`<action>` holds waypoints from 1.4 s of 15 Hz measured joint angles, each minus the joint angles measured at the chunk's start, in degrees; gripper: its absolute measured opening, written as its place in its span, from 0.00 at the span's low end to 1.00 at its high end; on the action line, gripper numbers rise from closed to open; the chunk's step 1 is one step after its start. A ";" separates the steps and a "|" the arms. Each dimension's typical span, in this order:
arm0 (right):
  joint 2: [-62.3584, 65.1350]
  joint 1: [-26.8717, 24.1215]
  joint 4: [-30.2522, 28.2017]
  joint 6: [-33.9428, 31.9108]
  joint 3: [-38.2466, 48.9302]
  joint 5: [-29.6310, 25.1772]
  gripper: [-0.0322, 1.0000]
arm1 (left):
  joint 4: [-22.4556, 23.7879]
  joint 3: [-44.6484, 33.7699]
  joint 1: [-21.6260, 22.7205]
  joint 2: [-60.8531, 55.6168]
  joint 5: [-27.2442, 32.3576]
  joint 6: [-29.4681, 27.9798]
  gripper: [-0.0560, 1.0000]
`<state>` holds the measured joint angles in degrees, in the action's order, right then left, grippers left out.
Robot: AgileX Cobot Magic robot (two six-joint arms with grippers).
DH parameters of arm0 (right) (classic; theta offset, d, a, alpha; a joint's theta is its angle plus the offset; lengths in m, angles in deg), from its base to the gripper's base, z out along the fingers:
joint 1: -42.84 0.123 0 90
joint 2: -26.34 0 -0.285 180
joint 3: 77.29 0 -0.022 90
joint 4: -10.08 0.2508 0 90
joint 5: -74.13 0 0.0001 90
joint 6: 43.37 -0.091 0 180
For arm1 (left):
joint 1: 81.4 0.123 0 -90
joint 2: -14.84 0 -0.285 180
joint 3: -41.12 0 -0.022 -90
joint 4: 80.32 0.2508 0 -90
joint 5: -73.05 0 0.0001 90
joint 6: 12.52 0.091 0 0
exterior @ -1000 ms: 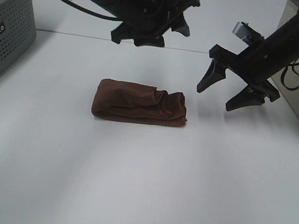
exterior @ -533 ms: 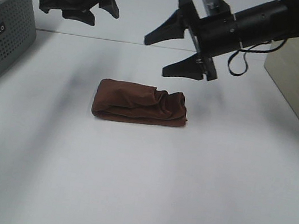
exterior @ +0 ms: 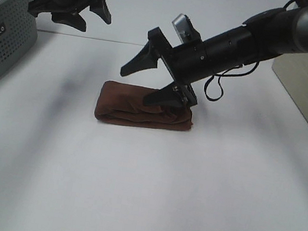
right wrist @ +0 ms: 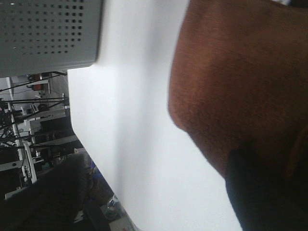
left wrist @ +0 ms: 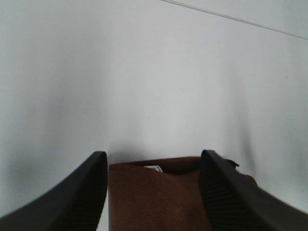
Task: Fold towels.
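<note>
The white bench (exterior: 130, 194) lies bare in the foreground. Farther back, near its middle, the towel (exterior: 126, 108) rests as a folded reddish-brown bundle, long side across the view. The right arm reaches in from the far right, stretched low and slanting down, crossing to the bundle's right end; the right end effector (exterior: 150, 83) hovers there with jaws spread wide, gripping nothing, its lower finger (exterior: 166, 96) at the cloth. Beyond, the left end effector (exterior: 71, 6) hangs raised at the far left, jaws apart and empty, beside the grey perforated basket (exterior: 2, 39).
</note>
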<state>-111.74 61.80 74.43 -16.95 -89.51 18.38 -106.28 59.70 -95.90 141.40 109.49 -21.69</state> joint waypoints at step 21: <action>30.02 -2.98 -52.48 -29.97 -0.52 -10.49 0.76 | 15.18 0.00 -0.17 -19.77 24.69 4.35 0.57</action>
<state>-81.72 58.82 21.94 -46.92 -90.03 7.89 -91.09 59.70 -96.07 121.64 134.18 -17.34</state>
